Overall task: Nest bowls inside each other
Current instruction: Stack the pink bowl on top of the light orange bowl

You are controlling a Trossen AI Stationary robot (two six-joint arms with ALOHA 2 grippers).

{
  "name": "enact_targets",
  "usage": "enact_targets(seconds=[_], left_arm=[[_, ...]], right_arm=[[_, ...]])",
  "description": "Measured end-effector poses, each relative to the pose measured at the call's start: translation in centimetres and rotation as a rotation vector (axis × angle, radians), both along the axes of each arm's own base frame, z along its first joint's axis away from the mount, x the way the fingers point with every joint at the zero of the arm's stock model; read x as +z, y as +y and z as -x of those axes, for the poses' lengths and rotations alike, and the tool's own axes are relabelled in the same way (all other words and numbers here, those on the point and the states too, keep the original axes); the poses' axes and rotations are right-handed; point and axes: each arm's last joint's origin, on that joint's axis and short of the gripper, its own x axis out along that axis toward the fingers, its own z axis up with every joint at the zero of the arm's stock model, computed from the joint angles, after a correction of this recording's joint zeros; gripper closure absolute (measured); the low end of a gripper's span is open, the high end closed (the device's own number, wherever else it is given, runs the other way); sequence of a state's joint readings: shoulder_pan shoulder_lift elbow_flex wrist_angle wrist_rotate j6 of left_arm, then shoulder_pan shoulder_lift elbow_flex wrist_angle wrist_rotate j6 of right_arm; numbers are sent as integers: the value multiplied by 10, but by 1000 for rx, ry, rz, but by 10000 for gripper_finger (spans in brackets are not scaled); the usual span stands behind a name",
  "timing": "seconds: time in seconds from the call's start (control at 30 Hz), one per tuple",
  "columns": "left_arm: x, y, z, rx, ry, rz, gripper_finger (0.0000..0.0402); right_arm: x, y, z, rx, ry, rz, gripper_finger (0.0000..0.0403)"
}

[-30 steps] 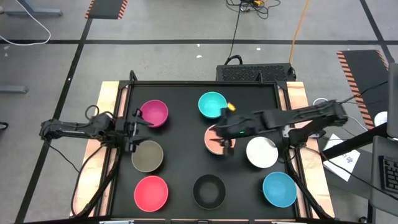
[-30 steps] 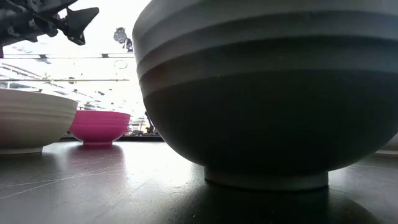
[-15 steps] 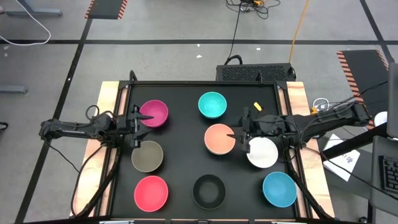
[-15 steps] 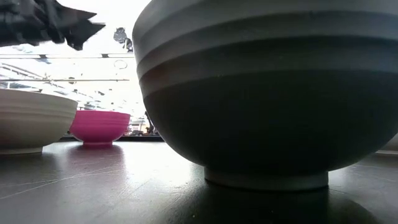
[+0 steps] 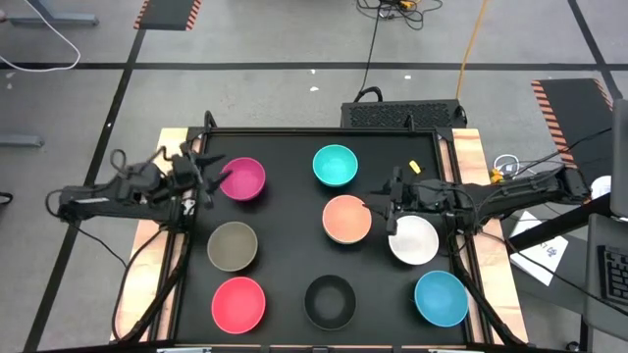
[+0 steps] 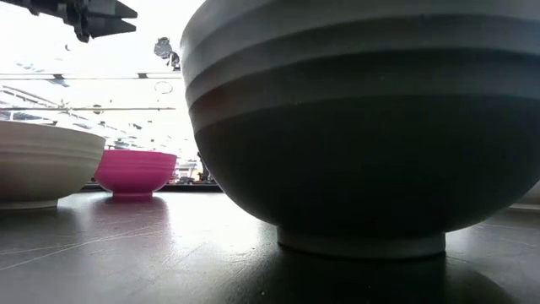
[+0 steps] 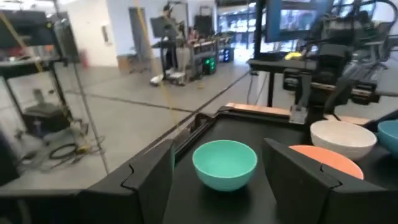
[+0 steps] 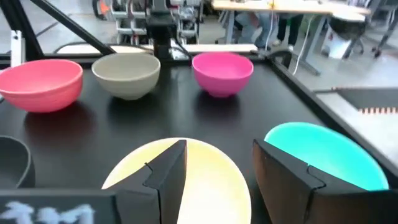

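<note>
Eight bowls sit singly and well apart on the black table (image 5: 294, 167): the magenta bowl (image 5: 243, 179), turquoise bowl (image 5: 335, 165), salmon-orange bowl (image 5: 346, 219), olive-grey bowl (image 5: 233, 245), white bowl (image 5: 414, 240), pink-red bowl (image 5: 238, 303), black bowl (image 5: 330, 300) and blue bowl (image 5: 441, 298) are all un-nested. They look like light, stiff, smooth plastic, likely to skid if nudged, so a pinch across a thin rim wall seems the surest hold. The left gripper (image 5: 201, 176) hangs beside the magenta bowl, fingers apart and empty; the right gripper (image 5: 383, 208) reaches in between salmon-orange and white bowls, fingers likewise apart, holding nothing.
</note>
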State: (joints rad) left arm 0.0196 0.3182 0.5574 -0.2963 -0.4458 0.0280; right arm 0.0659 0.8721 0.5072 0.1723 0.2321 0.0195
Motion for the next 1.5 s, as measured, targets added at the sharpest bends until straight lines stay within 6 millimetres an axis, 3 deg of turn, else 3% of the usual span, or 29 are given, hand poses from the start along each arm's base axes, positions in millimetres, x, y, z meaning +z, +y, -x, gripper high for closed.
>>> enact_targets(seconds=[0.23, 0.37, 0.5, 0.7, 0.87, 1.1, 1.5], left_arm=[[13, 5, -19, -3, 148, 89, 151], [2, 16, -39, 88, 259, 168, 124], [-15, 39, -54, 204, 448, 321, 97], [-24, 69, -78, 109, 594, 489, 68], [-27, 82, -90, 61, 749, 607, 64], [-19, 85, -98, 90, 876, 673, 64], [-54, 76, -111, 52, 1035, 750, 64]], right_arm=[[19, -8, 18, -23, -96, 48, 227], [27, -11, 30, -20, -144, 46, 227], [33, -11, 39, 33, -189, -27, 227], [28, -10, 48, 58, -134, -114, 227], [26, -10, 49, 57, -110, -135, 227], [25, -8, 49, 102, -105, -150, 227], [25, -8, 49, 103, -104, -154, 227]])
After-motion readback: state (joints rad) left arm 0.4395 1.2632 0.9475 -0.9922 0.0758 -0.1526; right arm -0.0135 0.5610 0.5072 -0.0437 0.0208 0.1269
